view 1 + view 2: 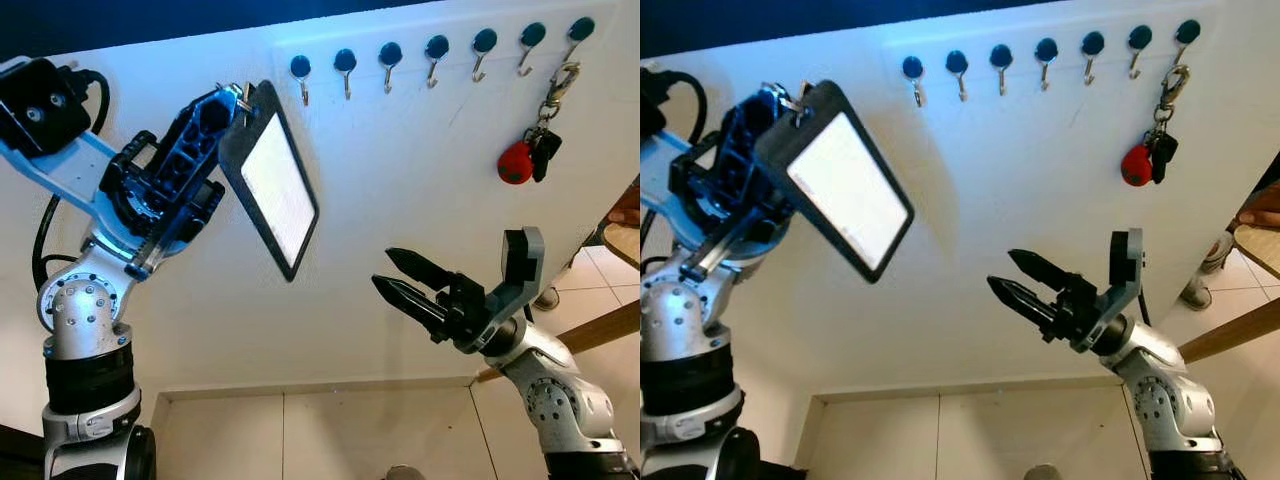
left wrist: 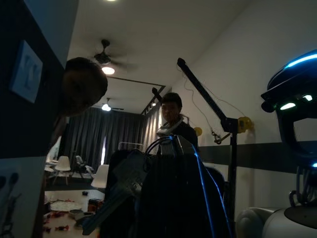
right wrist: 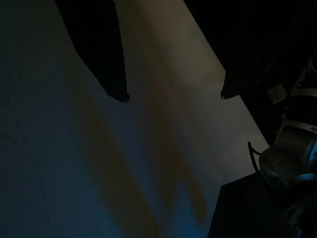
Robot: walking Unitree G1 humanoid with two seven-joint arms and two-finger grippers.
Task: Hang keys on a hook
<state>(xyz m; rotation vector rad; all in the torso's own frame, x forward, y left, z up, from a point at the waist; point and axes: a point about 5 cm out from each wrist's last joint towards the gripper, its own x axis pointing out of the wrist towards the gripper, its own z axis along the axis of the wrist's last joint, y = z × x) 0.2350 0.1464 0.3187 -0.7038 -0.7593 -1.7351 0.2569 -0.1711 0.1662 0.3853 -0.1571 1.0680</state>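
**Q:** White wall (image 1: 400,230) ahead, then. What sits nearest the head camera?

**A:** Both arms, raised in front of it. Left gripper (image 1: 215,105) is up high at the robot's left, its fingers closed on the ringed top end of a black-framed card holder (image 1: 270,180) with a pale insert. The holder hangs tilted, well out from the wall, casting a shadow on it. In the left wrist view the fingers (image 2: 178,198) are a dark mass with a flat grey tag (image 2: 121,191) beside them.

**Q:** And the right one?

**A:** Right gripper (image 1: 410,278) is lower, at the robot's right, fingers spread fairly wide, nothing between them, tips aimed toward the wall. Right wrist view shows the two fingertips (image 3: 121,94) well apart over bare wall.

**Q:** Further back?

**A:** Row of seven dark-capped hooks (image 1: 391,60) along the top of the wall. The keys (image 1: 530,150), with a red fob and a black fob on a metal clip, hang from the hook at the far right end. The other six are bare. The holder's top is to the left of the leftmost hook; they do not touch.

**Q:** Anything else?

**A:** Tiled floor (image 1: 330,430) below the skirting. A wooden table edge (image 1: 625,240) at the right margin. Two people (image 2: 173,116) in the dim room, seen in the left wrist view.
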